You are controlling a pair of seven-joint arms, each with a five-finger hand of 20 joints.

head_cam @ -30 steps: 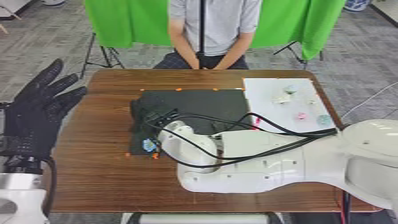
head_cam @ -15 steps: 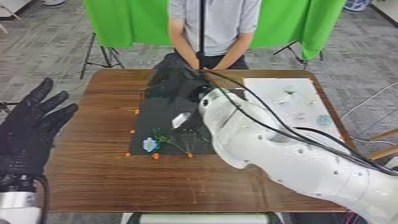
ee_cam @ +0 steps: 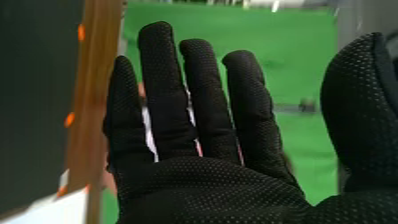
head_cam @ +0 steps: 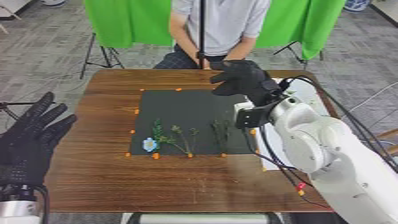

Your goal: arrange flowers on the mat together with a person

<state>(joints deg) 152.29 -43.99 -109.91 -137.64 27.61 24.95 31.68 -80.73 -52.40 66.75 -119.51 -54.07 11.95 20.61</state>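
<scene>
In the head view the dark mat [head_cam: 182, 112] lies mid-table. A blue flower [head_cam: 150, 145] with a green sprig [head_cam: 158, 131] is at its near left corner; a leafy stem [head_cam: 184, 140] lies beside it, and another green stem [head_cam: 220, 135] farther right. My right hand [head_cam: 244, 80] is raised over the table's far right part, open and holding nothing. In the right wrist view that right hand [ee_cam: 209, 185] has straight, spread fingers. My left hand [head_cam: 27, 145] is open beyond the table's left edge, away from the mat.
A white sheet [head_cam: 311, 97] lies on the right, largely covered by my right arm. Orange markers [head_cam: 155, 156] edge the mat. A person sits across the table with hands together near its far edge, touching no flowers.
My right hand has moved from the mat's left side to the far right, uncovering the mat and its stems. My left hand has shifted slightly down and left.
</scene>
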